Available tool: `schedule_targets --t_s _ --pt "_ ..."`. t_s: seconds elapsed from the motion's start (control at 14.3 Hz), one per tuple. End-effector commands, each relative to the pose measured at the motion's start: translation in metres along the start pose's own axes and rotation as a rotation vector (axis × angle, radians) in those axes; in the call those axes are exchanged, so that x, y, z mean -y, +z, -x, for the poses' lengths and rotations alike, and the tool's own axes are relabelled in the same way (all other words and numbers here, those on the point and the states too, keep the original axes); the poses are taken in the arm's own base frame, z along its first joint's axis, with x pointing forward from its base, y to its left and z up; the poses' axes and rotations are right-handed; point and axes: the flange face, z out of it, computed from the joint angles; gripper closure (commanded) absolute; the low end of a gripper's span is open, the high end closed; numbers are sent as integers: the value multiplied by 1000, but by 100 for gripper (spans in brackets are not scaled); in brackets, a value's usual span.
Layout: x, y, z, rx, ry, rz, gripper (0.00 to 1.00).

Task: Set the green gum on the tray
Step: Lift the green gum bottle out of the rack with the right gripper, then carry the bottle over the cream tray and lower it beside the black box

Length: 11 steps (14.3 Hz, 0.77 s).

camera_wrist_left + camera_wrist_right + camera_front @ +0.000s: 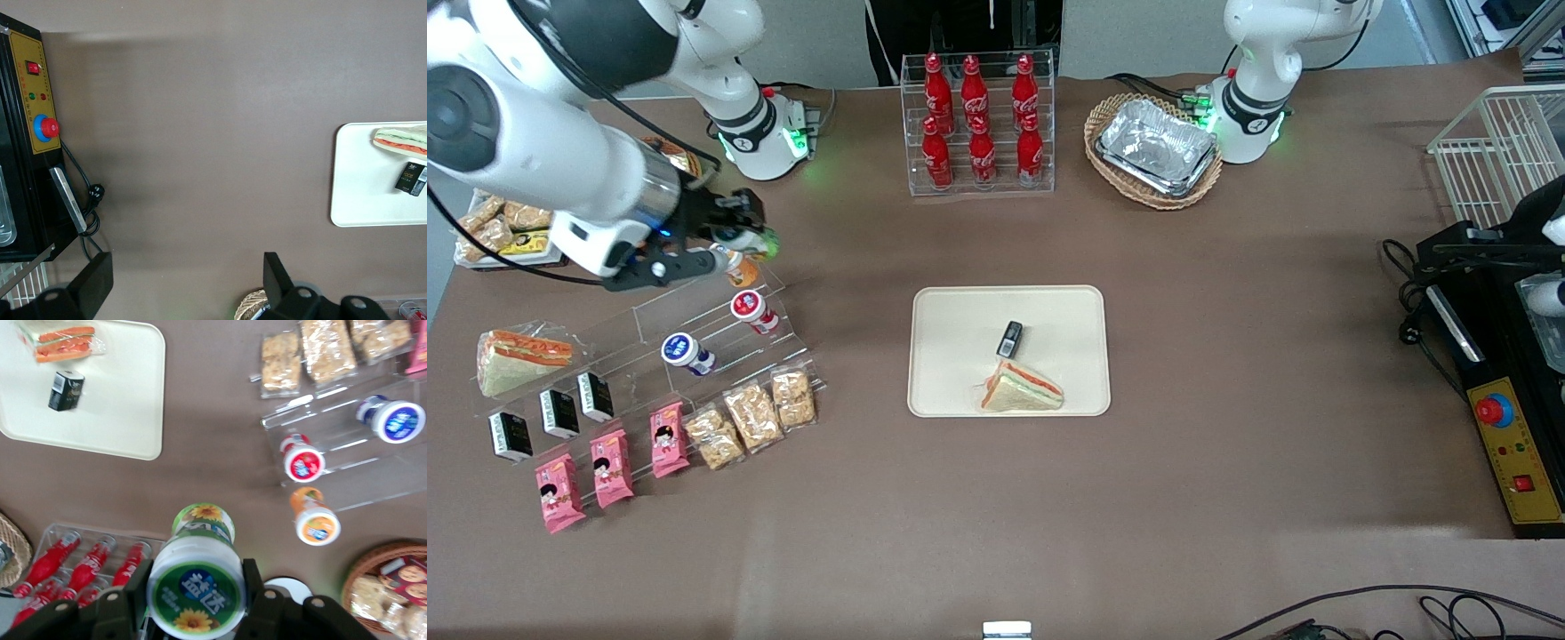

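Observation:
My right gripper [740, 233] [197, 587] is shut on the green gum [197, 580], a small bottle with a white-rimmed green lid and a green-yellow body. It hangs high beside the clear stepped rack, on the tray's side of the orange-lidded bottle [740, 265]. In the front view only a bit of the green gum [760, 240] shows past the fingers. The cream tray [951, 356] [113, 400] lies mid-table, toward the parked arm's end from the gripper. A wrapped sandwich [1021, 389] and a small black box [1009, 338] rest on it.
The clear stepped rack [649, 356] holds red-lidded [749, 308], blue-lidded [683, 351] and orange-lidded [315, 520] bottles, plus snack packs. A cola bottle rack [978, 124] and a wicker basket with foil trays [1154, 151] stand farther from the front camera than the tray.

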Motion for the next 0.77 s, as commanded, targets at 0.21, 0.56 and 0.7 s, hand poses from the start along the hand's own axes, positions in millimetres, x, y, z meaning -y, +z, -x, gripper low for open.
schedule_targets --t_s 0.21,0.56,0.7 --pt "95 104 -10 -36 48 1 83" --pt "160 208 -17 -127 102 4 83" --pt "169 238 -18 -151 123 2 83"
